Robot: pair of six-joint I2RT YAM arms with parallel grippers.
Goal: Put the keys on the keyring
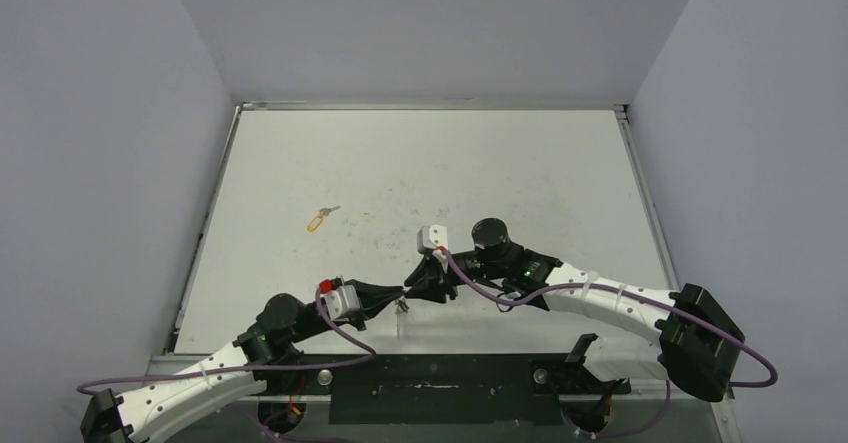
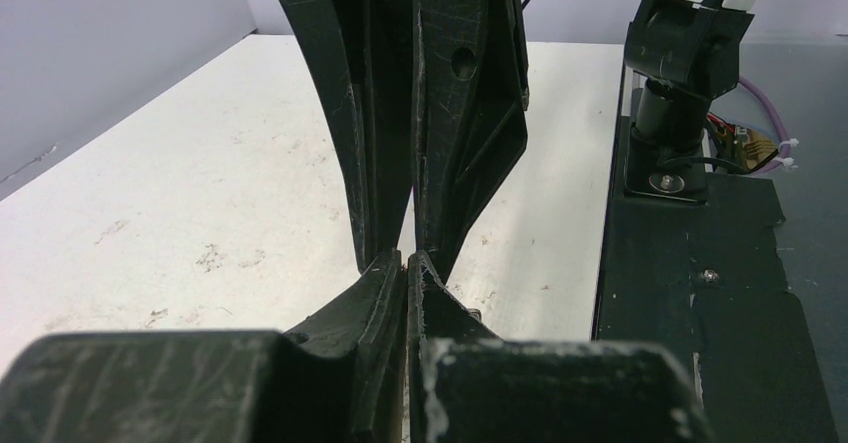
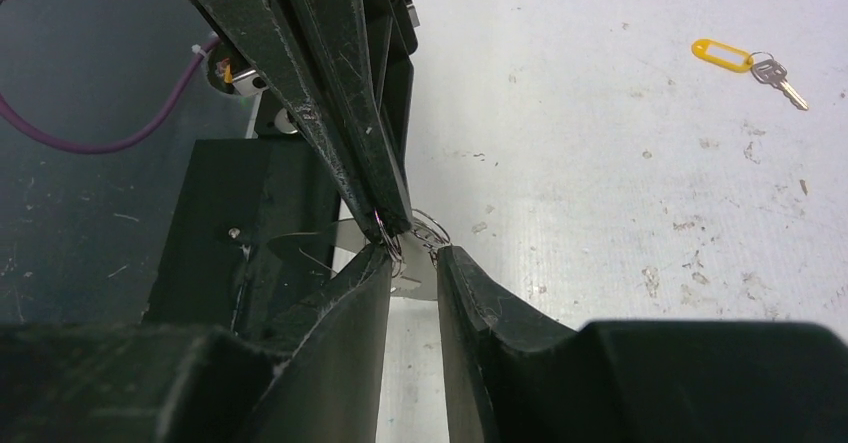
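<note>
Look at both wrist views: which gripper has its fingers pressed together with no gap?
The left gripper: its fingers meet, whereas the right gripper shows a clear gap between its fingers.

Free tabletop point(image 1: 500, 163) all around the yellow-tagged key point(image 1: 320, 219)

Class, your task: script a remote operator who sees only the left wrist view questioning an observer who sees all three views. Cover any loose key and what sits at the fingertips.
Operator: I see only black fingers meeting tip to tip. Is a key lying loose?
Observer: Yes. The yellow-tagged key lies on the table, apart from both arms.
Operator: What is between the tips?
Observer: The left gripper pinches the small wire rings of the keyring.
</note>
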